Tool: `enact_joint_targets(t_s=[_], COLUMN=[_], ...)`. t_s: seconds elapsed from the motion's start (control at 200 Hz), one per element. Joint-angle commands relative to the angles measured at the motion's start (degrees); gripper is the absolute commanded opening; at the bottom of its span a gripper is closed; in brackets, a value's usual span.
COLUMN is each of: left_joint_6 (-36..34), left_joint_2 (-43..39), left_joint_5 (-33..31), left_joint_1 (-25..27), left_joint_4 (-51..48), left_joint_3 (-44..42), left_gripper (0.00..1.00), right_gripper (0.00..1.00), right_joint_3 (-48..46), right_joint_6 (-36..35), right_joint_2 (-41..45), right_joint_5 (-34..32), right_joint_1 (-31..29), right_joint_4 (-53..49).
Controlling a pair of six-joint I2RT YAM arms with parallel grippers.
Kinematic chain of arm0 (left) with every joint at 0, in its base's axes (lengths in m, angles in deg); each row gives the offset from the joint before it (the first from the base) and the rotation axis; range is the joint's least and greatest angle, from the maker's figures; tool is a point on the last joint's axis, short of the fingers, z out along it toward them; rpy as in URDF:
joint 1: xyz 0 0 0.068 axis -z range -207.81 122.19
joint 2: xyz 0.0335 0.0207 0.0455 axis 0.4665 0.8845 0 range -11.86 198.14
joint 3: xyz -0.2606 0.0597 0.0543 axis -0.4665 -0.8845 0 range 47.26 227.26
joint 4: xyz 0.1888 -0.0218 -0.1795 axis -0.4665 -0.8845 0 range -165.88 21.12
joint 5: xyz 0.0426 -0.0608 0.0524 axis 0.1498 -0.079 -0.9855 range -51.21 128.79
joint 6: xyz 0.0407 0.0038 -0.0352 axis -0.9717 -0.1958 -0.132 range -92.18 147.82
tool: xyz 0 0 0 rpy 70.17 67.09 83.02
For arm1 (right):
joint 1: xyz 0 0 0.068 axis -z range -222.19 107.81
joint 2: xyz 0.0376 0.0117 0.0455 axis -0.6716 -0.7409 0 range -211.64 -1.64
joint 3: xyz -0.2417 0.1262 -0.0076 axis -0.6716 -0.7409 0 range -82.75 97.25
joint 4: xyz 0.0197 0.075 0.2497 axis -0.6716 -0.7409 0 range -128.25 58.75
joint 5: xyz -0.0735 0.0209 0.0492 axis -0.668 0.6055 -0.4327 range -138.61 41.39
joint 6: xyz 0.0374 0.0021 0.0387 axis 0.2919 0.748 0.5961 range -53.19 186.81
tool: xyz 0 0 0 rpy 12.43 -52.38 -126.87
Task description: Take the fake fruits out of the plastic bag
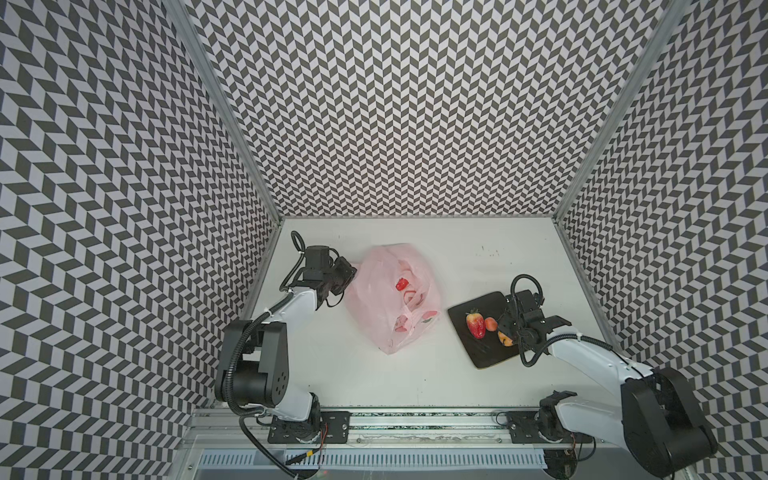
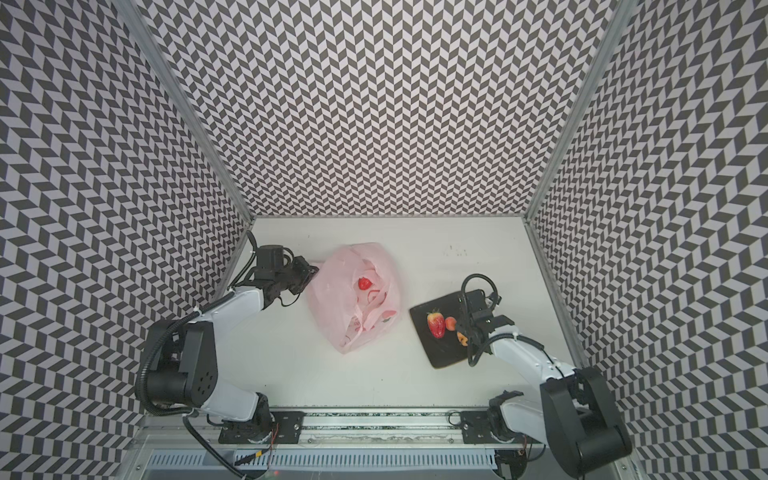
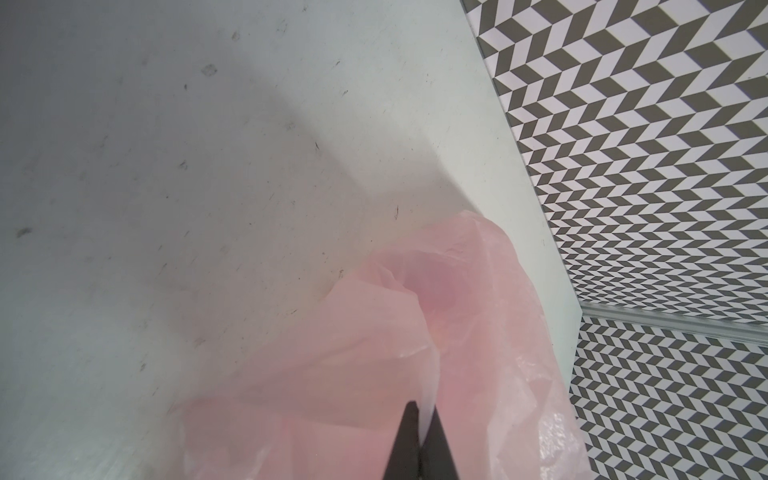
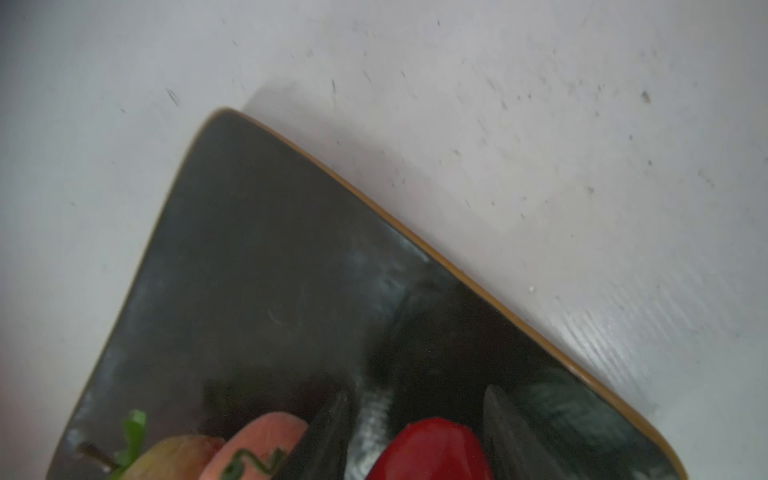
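Film of the plastic bag (image 3: 374,353) is pinched tight between the closed fingers of the left gripper (image 3: 423,409), which clamps the bag's edge on its own side. From those fingertips the rest of the bag spreads away across the white table (image 3: 166,208). Beyond the pinch, deeper in the open mouth, a small strawberry (image 1: 401,284) lies inside the bag, seen in both top views.

The right gripper (image 4: 415,392) hangs low over the dark board (image 4: 257,249). Its fingers stand apart with a red fruit (image 4: 432,451) between them, but whether they press on it cannot be told. That same fruit, yellowish from above, sits partly hidden under the gripper. Next out lies an orange ball (image 1: 491,323), then a large strawberry (image 1: 475,325). All three rest on the board, well apart from the bag.
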Motion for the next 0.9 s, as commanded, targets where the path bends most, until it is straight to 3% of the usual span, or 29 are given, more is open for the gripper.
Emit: enact_joint_targets(t_s=[0.0, 0.275, 0.506, 0.661, 0.801, 0.896], left_joint_6=[-0.7, -0.3, -0.3, -0.6, -0.3, -0.2], left_joint_2=[-1.3, -1.6, -1.6, -1.5, -1.4, -1.5], left_joint_5=[-0.2, -0.5, -0.4, -0.1, 0.3, 0.6], left_joint_1=[-0.3, -0.1, 0.1, 0.1, 0.1, 0.1], left_joint_4=[-0.5, -0.6, -0.5, -0.6, -0.2, 0.0], left_joint_3=[0.8, 0.8, 1.1, 1.5, 1.3, 1.0], left_gripper=[0.0, 0.0, 0.0, 0.0, 0.0, 0.0], right_gripper=[0.52, 0.75, 0.75, 0.71, 0.62, 0.56], right_joint_3=[-1.2, -0.2, 3.8, 4.9, 3.2, 1.9], right_joint_6=[1.4, 2.1, 3.1, -5.3, -15.5, -16.5], right_joint_2=[-1.0, 3.3, 10.4, 18.5, 25.7, 27.4], right_joint_5=[2.2, -0.2, -2.9, -3.0, 8.9, 17.6], right_joint_1=[0.7, 1.1, 1.2, 1.2, 1.2, 0.8], right_joint_4=[2.1, -2.2, -9.1, -6.7, 5.8, 15.0])
